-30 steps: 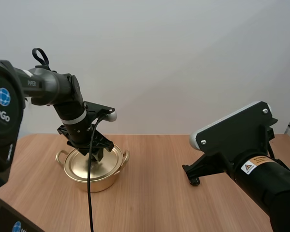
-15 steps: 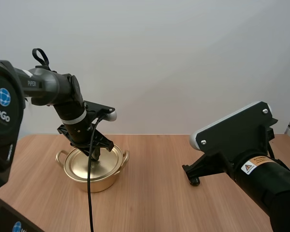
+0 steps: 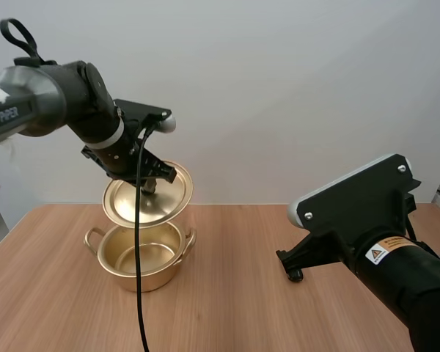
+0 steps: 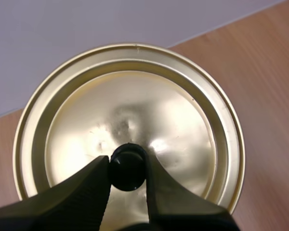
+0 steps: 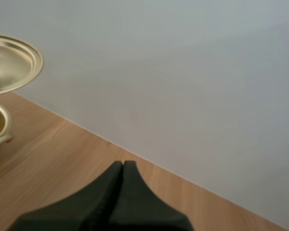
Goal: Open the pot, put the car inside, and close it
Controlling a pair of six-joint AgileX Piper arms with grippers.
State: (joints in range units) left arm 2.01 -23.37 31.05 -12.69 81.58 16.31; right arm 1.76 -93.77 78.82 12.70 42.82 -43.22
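Gold lid [image 3: 148,196]: up in the air and tilted, hanging just under the left fingertips, clear of the pot.
Knob [image 4: 128,169]: small, black, at the lid's centre, caught between the two left fingertips.
Left gripper [image 4: 126,163]: fingers closed in to the knob's width, one ribbed tip touching each side, so it carries the lid by the knob alone.
Pot [image 3: 139,253]: gold, two-handled, standing open on the table directly below the left fingers, its shiny bottom showing.
Right gripper [image 5: 123,166]: fingers pressed together into one dark wedge with nothing between them, high over the table, the pot and lid well ahead of its tips and off to one side.
Table [image 3: 235,301]: light wood.
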